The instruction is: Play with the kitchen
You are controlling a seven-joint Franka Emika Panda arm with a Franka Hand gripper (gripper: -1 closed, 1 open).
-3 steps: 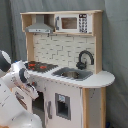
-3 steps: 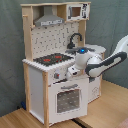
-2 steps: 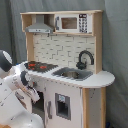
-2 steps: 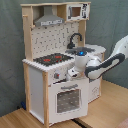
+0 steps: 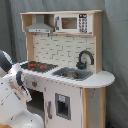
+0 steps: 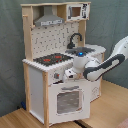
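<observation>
The kitchen (image 5: 65, 75) (image 6: 50, 75) is a white and light-wood toy unit. It has a black-red hob (image 5: 37, 65) (image 6: 51, 59), a sink (image 5: 72, 74) with a black faucet (image 5: 84, 59) (image 6: 74, 40), a grey hood (image 5: 40, 26) (image 6: 48, 20) and a small microwave (image 5: 70, 23) (image 6: 76, 11). In the second exterior view my gripper (image 6: 69, 75) reaches down behind the top of the open, windowed oven door (image 6: 67, 100). In the first exterior view the white arm (image 5: 12, 95) hides the gripper.
A grey curtain (image 5: 117, 45) hangs behind the kitchen. The unit stands on a light wooden floor (image 6: 107, 107). My arm (image 6: 107, 62) reaches in from the second exterior view's right, across the cabinet front. A cabinet door with a small window (image 5: 62, 106) sits under the sink.
In the second exterior view my arm has moved only slightly along the kitchen front, staying behind the oven door and swinging it further open.
</observation>
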